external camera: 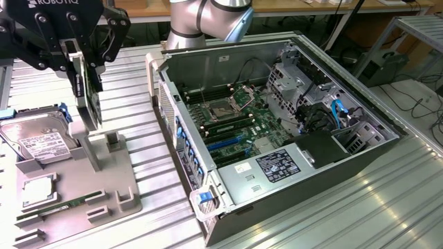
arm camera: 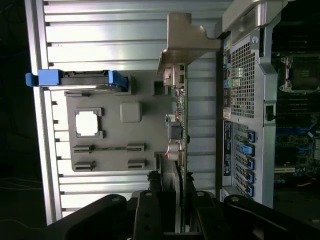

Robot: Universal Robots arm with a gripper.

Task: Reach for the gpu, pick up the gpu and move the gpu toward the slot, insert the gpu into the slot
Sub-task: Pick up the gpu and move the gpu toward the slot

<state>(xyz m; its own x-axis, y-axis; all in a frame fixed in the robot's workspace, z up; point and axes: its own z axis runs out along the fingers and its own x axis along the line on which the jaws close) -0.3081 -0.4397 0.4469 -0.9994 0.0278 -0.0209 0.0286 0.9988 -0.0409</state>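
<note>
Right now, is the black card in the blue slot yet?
Out. The gripper holds the gpu upright over the gray holder, outside the computer case.

You have open air above the gray tray (external camera: pixel 114 174) and over the bare strip of counter (external camera: pixel 152 168) between it and the computer case (external camera: pixel 325 171). The tray's upright post (external camera: pixel 88 153) stands just under the gpu (external camera: pixel 88 101) in the claw (external camera: pixel 84 70). The case's near wall (external camera: pixel 166 104) rises across the way; inside, the slot (external camera: pixel 223 141) is open from above, with memory sticks (external camera: pixel 230 126) beside it and a black shroud (external camera: pixel 322 148) nearby.
</note>
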